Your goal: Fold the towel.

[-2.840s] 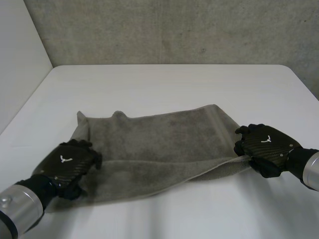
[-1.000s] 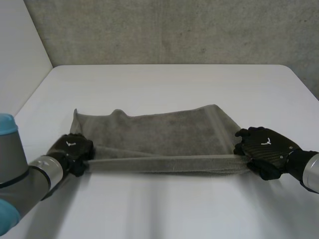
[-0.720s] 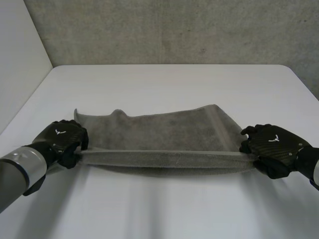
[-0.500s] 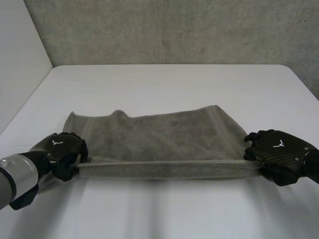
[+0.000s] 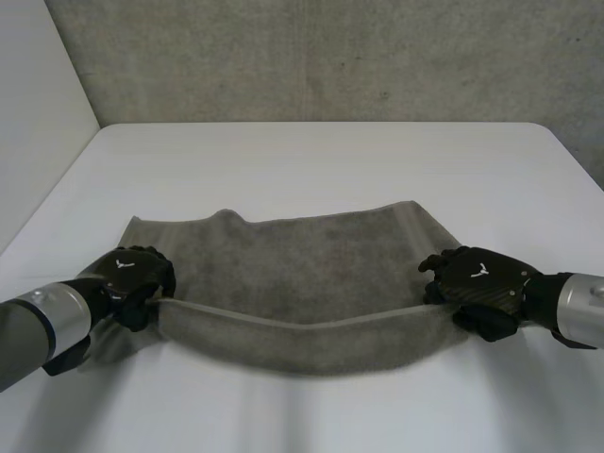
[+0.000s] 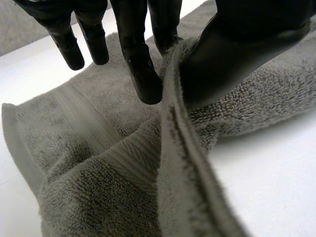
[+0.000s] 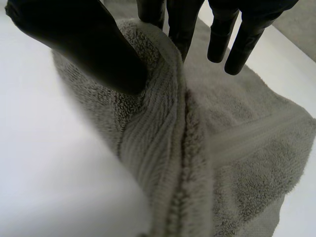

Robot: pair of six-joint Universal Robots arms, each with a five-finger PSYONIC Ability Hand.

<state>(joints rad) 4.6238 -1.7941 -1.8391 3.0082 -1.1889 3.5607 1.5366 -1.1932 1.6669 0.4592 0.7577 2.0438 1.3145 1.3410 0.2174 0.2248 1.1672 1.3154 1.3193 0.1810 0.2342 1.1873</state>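
Towel (image 5: 311, 255) grey, near edge lifted, sagging; left hand (image 5: 127, 274), right hand (image 5: 477, 278) each pinch apparent corner.

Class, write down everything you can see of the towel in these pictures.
The towel is grey looped terry with a flat woven band near each end. Its far part lies spread on the white table; its near edge is lifted and sags in the middle. The left hand and right hand each pinch one end of that edge between thumb and fingers.

Head high; wrists close; towel (image 5: 311, 274) shared.
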